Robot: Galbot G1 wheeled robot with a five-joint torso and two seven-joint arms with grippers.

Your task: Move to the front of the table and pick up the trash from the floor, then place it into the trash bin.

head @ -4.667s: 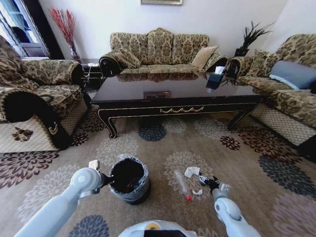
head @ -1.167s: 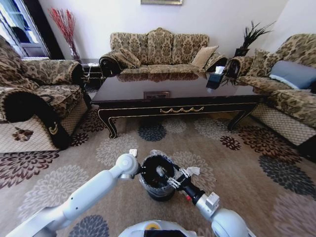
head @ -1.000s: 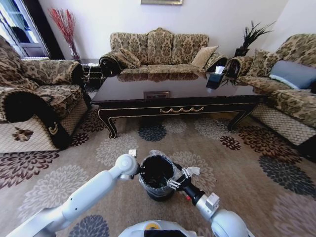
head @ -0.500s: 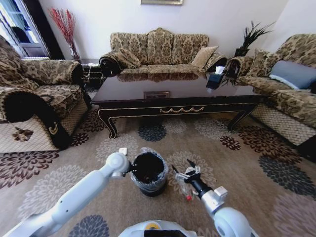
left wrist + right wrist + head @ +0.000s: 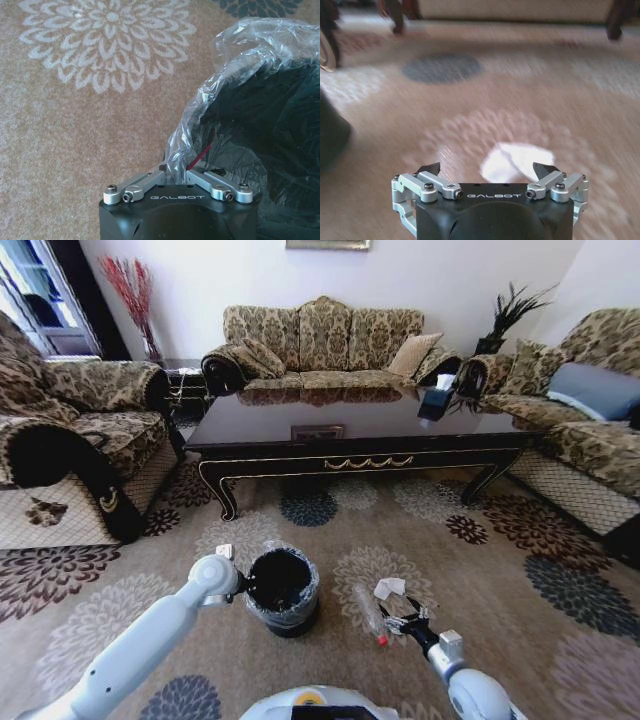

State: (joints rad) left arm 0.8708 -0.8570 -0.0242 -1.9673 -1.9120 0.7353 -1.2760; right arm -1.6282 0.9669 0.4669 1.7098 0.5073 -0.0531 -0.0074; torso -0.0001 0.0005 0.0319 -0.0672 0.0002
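Right pincer (image 5: 405,622), lower right of centre, jaws spread wide and empty, low over the carpet (image 5: 500,570). Scraps left to collect: white paper (image 5: 389,587), clear plastic bottle with a red cap (image 5: 381,640). Left pincer (image 5: 240,585) pinches the bin (image 5: 283,590) liner at the rim, lower centre. Beyond, the tabletop (image 5: 350,420). Pickup looks unfinished.

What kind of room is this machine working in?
It looks like a home living room: patterned sofas stand around a long, glossy, dark wood coffee table, and a flower-medallion carpet covers the floor. A small lined trash bin stands on the carpet.
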